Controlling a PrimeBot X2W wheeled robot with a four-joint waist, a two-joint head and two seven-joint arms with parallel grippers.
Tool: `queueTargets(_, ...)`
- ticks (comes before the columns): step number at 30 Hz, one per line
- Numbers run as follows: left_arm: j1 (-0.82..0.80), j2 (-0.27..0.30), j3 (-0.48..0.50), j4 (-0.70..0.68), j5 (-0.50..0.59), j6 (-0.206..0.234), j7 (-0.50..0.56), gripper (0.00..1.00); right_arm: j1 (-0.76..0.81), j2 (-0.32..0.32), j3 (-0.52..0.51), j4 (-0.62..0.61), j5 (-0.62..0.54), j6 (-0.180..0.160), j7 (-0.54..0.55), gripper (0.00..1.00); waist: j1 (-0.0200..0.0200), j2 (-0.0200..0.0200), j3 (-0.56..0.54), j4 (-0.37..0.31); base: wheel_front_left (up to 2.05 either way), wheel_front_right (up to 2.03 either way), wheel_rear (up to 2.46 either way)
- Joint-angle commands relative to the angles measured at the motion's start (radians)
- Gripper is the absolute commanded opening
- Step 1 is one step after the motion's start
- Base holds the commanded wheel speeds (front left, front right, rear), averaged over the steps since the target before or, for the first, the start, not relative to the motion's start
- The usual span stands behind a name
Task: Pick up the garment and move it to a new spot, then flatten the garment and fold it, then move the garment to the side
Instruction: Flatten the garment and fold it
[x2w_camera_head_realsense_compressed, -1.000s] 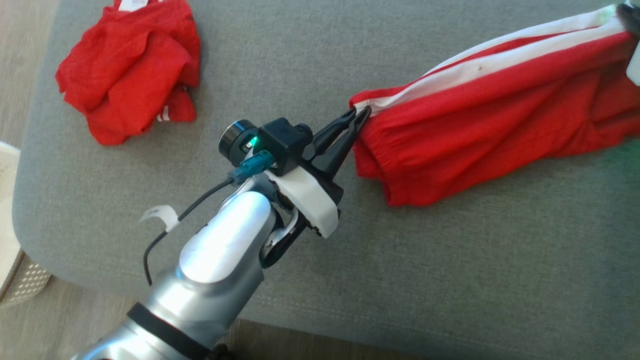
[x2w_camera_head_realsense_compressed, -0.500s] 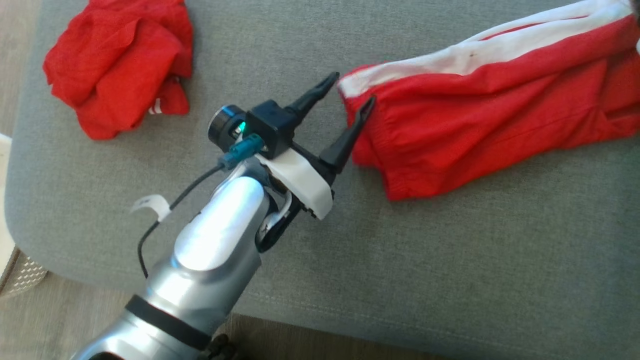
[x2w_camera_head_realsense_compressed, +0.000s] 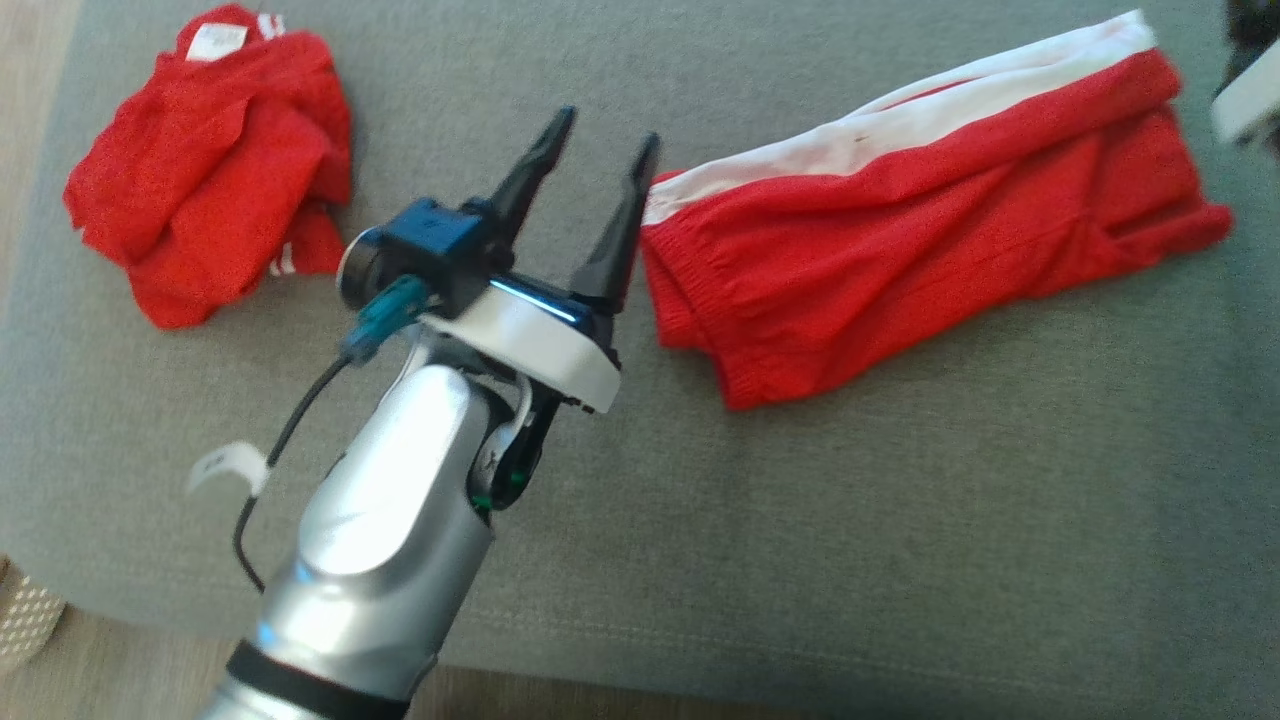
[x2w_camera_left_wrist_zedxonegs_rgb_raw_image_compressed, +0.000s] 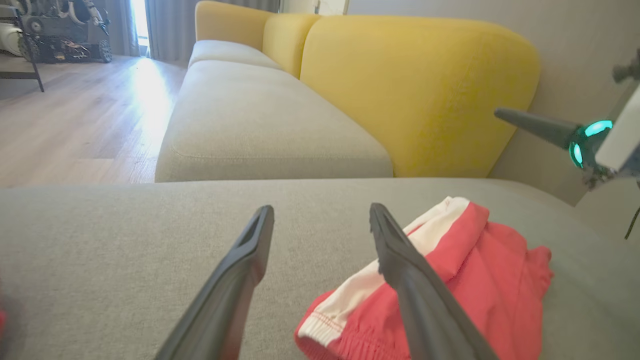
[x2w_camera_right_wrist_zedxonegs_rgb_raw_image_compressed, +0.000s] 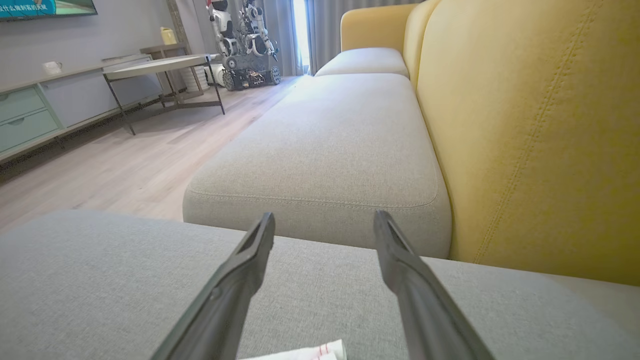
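Observation:
The garment (x2w_camera_head_realsense_compressed: 900, 240), red shorts with a white side stripe, lies stretched out on the grey sofa cushion (x2w_camera_head_realsense_compressed: 900, 520). My left gripper (x2w_camera_head_realsense_compressed: 607, 128) stands open just left of its waistband end, with nothing between the fingers. In the left wrist view the left gripper (x2w_camera_left_wrist_zedxonegs_rgb_raw_image_compressed: 321, 210) is open above the cushion, and the garment (x2w_camera_left_wrist_zedxonegs_rgb_raw_image_compressed: 480, 260) lies to the right of its right finger. My right gripper (x2w_camera_right_wrist_zedxonegs_rgb_raw_image_compressed: 324, 220) is open too, hovering over the cushion with a scrap of white fabric (x2w_camera_right_wrist_zedxonegs_rgb_raw_image_compressed: 300, 352) below it. A white part of the right wrist (x2w_camera_head_realsense_compressed: 1245, 100) sits by the garment's far end.
A second red garment (x2w_camera_head_realsense_compressed: 200, 160) lies crumpled at the cushion's far left. Yellow backrests (x2w_camera_left_wrist_zedxonegs_rgb_raw_image_compressed: 410, 90) rise behind the seat. More grey cushions (x2w_camera_right_wrist_zedxonegs_rgb_raw_image_compressed: 325, 150) run on beyond. Wooden floor (x2w_camera_right_wrist_zedxonegs_rgb_raw_image_compressed: 125, 165) borders the sofa, and a perforated basket (x2w_camera_head_realsense_compressed: 25, 620) stands at the lower left.
Both grippers opened and let go of the garment's ends. The garment dropped flat onto the cushion. My left gripper swung up and away from the waistband corner.

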Motion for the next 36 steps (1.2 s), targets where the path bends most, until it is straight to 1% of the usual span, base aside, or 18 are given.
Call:
queueTargets(1, -0.002, 0.017, 0.049, -0.054, -0.006, 0.014, -0.008, 1.00, 0.036, 0.003, 0.007, -0.047, 0.002, -0.001, -0.026, 1.00, 0.0000, 0.0000, -0.040, -0.033, 0.00, 0.00, 0.00)
queueTargets(4, 0.040, 0.016, 0.086, -0.114, -0.002, 0.040, -0.008, 1.00, 0.103, 0.023, 0.004, -0.104, -0.005, -0.001, -0.081, 1.00, 0.0000, 0.0000, -0.078, -0.057, 0.00, 0.00, 0.00)
queueTargets(8, 0.107, 0.016, 0.125, -0.179, -0.004, 0.070, -0.008, 1.00, 0.200, 0.045, -0.017, -0.175, -0.052, -0.001, -0.148, 1.00, 0.0000, 0.0000, -0.128, -0.084, 0.00, 0.00, 0.00)
queueTargets(11, 0.164, 0.016, 0.132, -0.205, 0.004, 0.082, -0.008, 1.00, 0.286, 0.063, -0.050, -0.221, -0.090, -0.001, -0.184, 1.00, 0.0000, 0.0000, -0.165, -0.094, 0.00, 0.00, 0.00)
queueTargets(15, 0.248, 0.016, 0.140, -0.220, 0.025, 0.088, -0.008, 1.00, 0.411, 0.093, -0.098, -0.289, -0.160, -0.001, -0.213, 1.00, 0.0000, 0.0000, -0.206, -0.108, 0.00, 0.00, 0.00)
queueTargets(16, 0.248, 0.016, 0.140, -0.220, 0.025, 0.088, -0.008, 1.00, 0.411, 0.093, -0.098, -0.289, -0.160, -0.001, -0.213, 1.00, 0.0000, 0.0000, -0.206, -0.108, 0.00, 0.00, 0.00)
queueTargets(22, 0.381, 0.016, 0.173, -0.253, 0.028, 0.096, -0.008, 1.00, 0.597, 0.191, -0.201, -0.370, -0.249, -0.001, -0.239, 1.00, 0.0000, 0.0000, -0.260, -0.124, 0.00, 0.00, 0.00)
queueTargets(26, 0.454, 0.016, 0.197, -0.286, 0.042, 0.103, -0.008, 1.00, 0.698, 0.246, -0.235, -0.413, -0.312, -0.001, -0.250, 1.00, 0.0000, 0.0000, -0.283, -0.135, 0.00, 0.00, 0.00)
queueTargets(29, 0.494, 0.016, 0.209, -0.311, 0.077, 0.100, -0.008, 1.00, 0.755, 0.286, -0.268, -0.439, -0.351, -0.001, -0.257, 1.00, 0.0000, 0.0000, -0.290, -0.139, 0.00, 0.00, 0.00)
queueTargets(31, 0.513, 0.016, 0.220, -0.324, 0.081, 0.106, -0.008, 1.00, 0.785, 0.310, -0.288, -0.455, -0.366, -0.001, -0.261, 1.00, 0.0000, 0.0000, -0.291, -0.137, 0.00, 0.00, 0.00)
queueTargets(36, 0.533, 0.016, 0.235, -0.347, 0.081, 0.109, -0.008, 1.00, 0.831, 0.339, -0.305, -0.474, -0.407, -0.001, -0.266, 1.00, 0.0000, 0.0000, -0.293, -0.134, 0.00, 0.00, 0.00)
